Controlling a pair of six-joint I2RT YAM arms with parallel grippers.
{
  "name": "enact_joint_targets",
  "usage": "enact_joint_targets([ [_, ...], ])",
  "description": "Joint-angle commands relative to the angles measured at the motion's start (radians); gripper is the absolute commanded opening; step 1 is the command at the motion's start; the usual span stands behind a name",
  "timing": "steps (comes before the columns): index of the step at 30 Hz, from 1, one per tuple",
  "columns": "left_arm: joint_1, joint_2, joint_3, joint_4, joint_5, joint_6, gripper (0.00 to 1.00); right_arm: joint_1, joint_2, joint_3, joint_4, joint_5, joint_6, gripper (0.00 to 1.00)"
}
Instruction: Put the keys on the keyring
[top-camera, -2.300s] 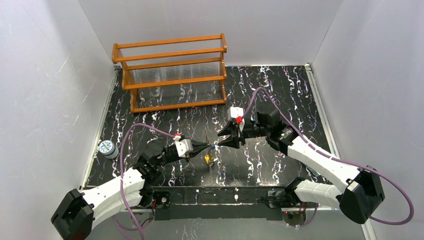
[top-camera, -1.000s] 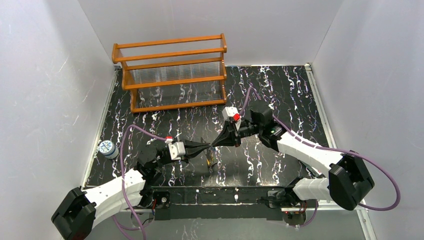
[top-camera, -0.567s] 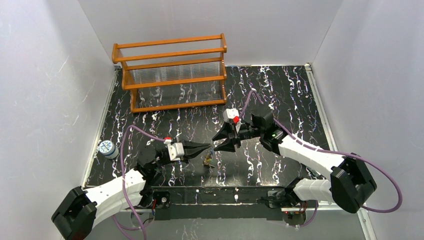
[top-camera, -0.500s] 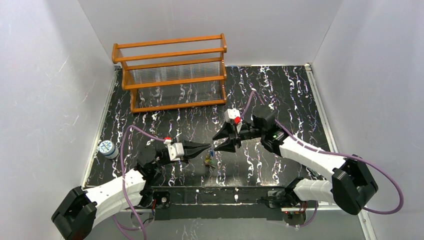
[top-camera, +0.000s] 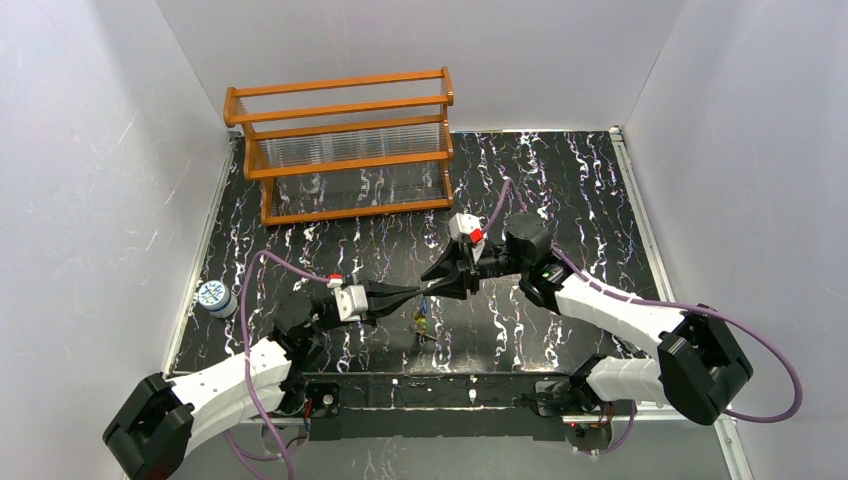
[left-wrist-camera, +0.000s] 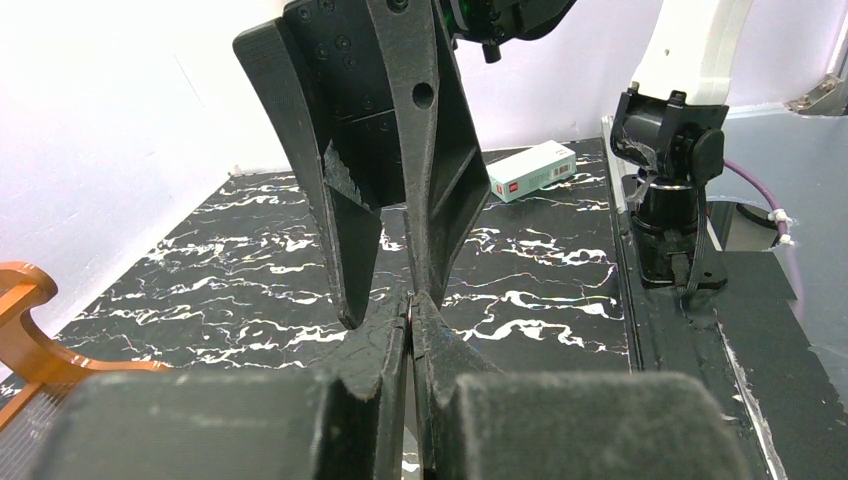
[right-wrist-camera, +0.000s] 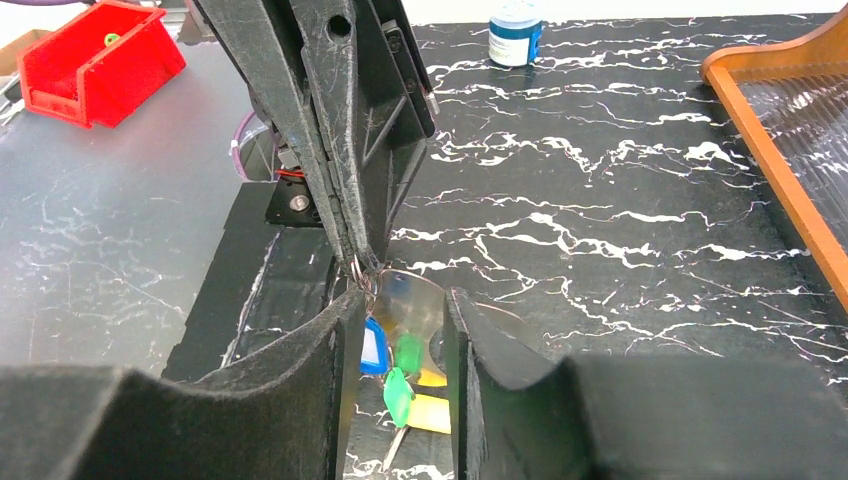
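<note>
No text is legible in any view. The white box (left-wrist-camera: 532, 170) at 1 o'clock bears a red mark, too small to read. The jar (top-camera: 213, 297) at 9 o'clock shows only an unreadable lid print.

Left gripper (top-camera: 417, 291) pinched shut, right gripper (top-camera: 432, 285) parted, tips meeting, both arms reaching inward

Back left of the black, white-veined bench (top-camera: 560, 180) there's an orange wooden rack (top-camera: 340, 150), upright, with rows of clear ribbed stuff in it. Small jar with a blue lid (top-camera: 214, 298) stands by the left edge, well apart from the rack. A little white carton (left-wrist-camera: 532, 170) lies flat near the right edge. A red bin (right-wrist-camera: 100, 62) sits off the bench on a grey surface, something green inside.
</note>
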Motion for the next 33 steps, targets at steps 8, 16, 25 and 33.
enact_joint_targets([
  [8, -0.003, -0.003, 0.004, 0.063, 0.002, 0.004, 0.00, 0.027, 0.008, 0.000, 0.088, -0.044, 0.028, 0.41],
  [16, -0.002, -0.005, 0.002, 0.067, -0.001, 0.005, 0.00, 0.027, 0.000, -0.016, 0.070, -0.020, 0.011, 0.38],
  [25, -0.003, -0.012, -0.003, 0.069, 0.000, -0.003, 0.00, 0.028, 0.020, 0.004, 0.047, 0.001, 0.013, 0.01],
  [33, -0.001, -0.049, 0.012, -0.045, -0.044, 0.007, 0.11, 0.028, -0.021, 0.132, -0.377, 0.122, -0.232, 0.01],
])
